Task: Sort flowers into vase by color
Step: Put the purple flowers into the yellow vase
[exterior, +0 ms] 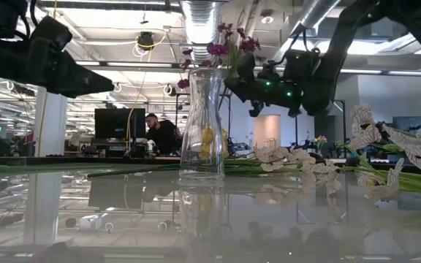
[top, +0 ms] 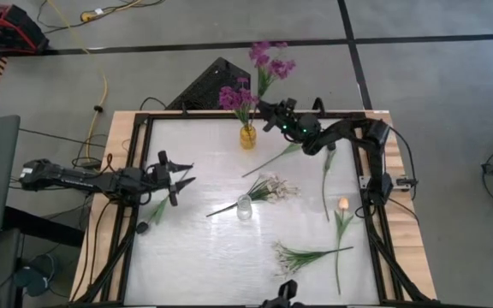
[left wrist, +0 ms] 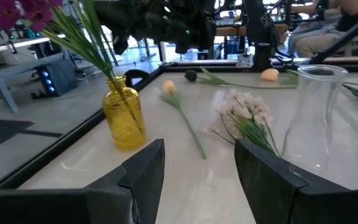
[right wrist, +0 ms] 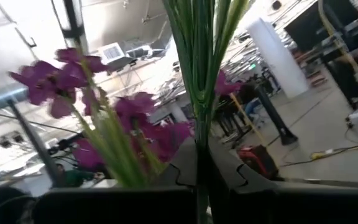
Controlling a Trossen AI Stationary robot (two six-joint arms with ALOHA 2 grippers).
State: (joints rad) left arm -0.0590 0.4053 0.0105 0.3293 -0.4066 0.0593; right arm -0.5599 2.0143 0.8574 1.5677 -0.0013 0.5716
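A yellow vase point(top: 246, 135) at the table's far edge holds purple flowers point(top: 236, 97). Just right of it my right gripper point(top: 266, 112) is shut on another purple spray point(top: 269, 58), which is off the table. A clear vase point(top: 244, 207) stands mid-table, empty. White sprays point(top: 274, 188) point(top: 296, 257), peach tulips point(top: 343, 204) and a bare-looking stem point(top: 325, 180) lie flat on the table. A dark bud point(top: 142, 228) lies at the left edge. My left gripper point(top: 183, 174) hovers open at the left, pointing level toward the vases point(left wrist: 123, 115). My right gripper pinches the purple spray's bundle of green stems point(right wrist: 199, 146) between its two fingers, below the blossoms point(right wrist: 73, 81). The fingers slant upward, coming from the table's right toward the yellow vase. The spray point(exterior: 229, 40) is lifted clear and stands up above the fingers.
The table has a black frame point(top: 135, 162) around its white top. Cables and a red box point(top: 7, 26) lie on the floor beyond. In the low view a person point(exterior: 159, 135) sits far behind the table.
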